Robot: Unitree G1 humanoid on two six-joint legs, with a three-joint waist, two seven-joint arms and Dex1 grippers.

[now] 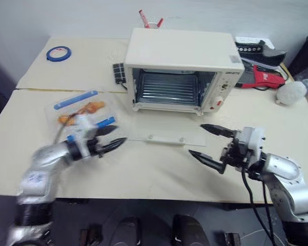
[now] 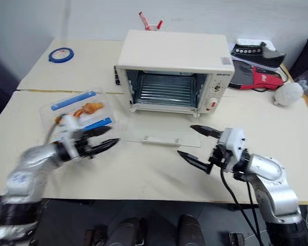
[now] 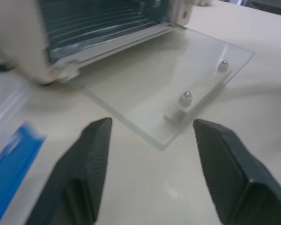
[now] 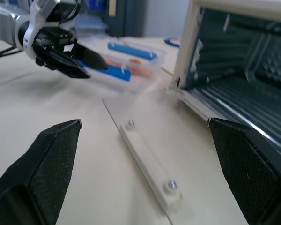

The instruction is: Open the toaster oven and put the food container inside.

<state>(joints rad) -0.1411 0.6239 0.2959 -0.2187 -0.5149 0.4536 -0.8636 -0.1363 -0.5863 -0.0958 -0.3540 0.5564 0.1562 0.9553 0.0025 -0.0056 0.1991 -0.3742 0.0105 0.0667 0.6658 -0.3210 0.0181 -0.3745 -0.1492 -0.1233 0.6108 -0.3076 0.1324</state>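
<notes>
Both hands are hovering released, the left hand (image 1: 113, 138) nearer the food container (image 1: 82, 111), seemingly lying just beyond, left of the open toaster oven (image 1: 179, 69).

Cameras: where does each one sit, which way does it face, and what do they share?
Head pair: on the head, facing forward and down at the oven, box and both arms.
Left wrist: faces the flat-lying door past the open left tool.
Right wrist: faces the handle past the open right tool.
Shared: open door, oven.
</notes>
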